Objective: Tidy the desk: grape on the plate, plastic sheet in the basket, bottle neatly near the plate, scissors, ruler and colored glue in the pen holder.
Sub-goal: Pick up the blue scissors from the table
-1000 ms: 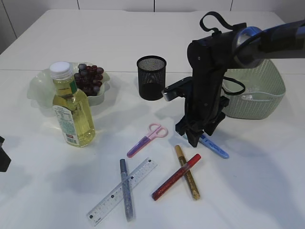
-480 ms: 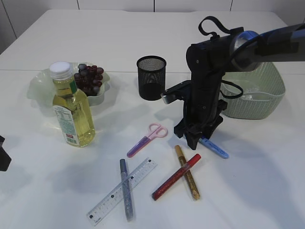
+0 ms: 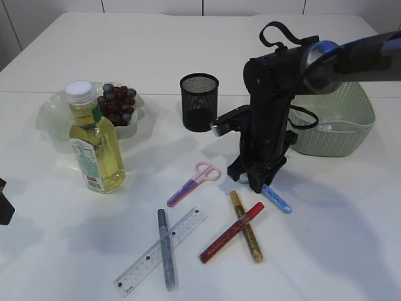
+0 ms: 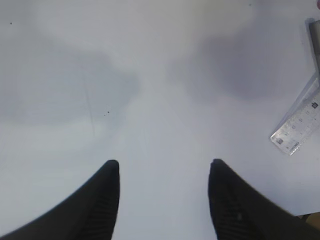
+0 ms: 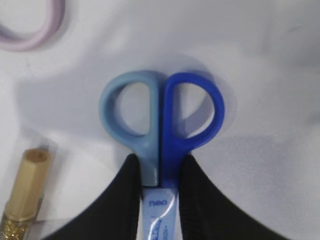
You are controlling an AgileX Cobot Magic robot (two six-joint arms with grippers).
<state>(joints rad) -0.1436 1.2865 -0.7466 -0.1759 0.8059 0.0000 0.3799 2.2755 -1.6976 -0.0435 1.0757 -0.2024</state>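
Note:
My right gripper (image 5: 159,162) is shut on the blue scissors (image 5: 161,115) just below their two handle loops, with the blade end (image 3: 277,199) sticking out on the table. Pink scissors (image 3: 194,183), a clear ruler (image 3: 161,251) and silver (image 3: 165,248), red (image 3: 232,232) and gold (image 3: 245,226) glue sticks lie in front. Behind stands the black mesh pen holder (image 3: 199,102). The bottle (image 3: 97,147) of yellow liquid stands before the plate (image 3: 53,113) holding the grapes (image 3: 118,103). My left gripper (image 4: 163,167) is open over bare table. The plastic sheet is hidden.
The green basket (image 3: 335,119) sits at the right, behind my right arm. In the left wrist view the ruler's end (image 4: 300,125) and the silver glue (image 4: 315,45) show at the right edge. The gold glue's cap (image 5: 25,190) lies close to my right gripper.
My right gripper has come down and shut on the blue scissors. Their blade end has swung a little to the left. The left gripper has not moved.

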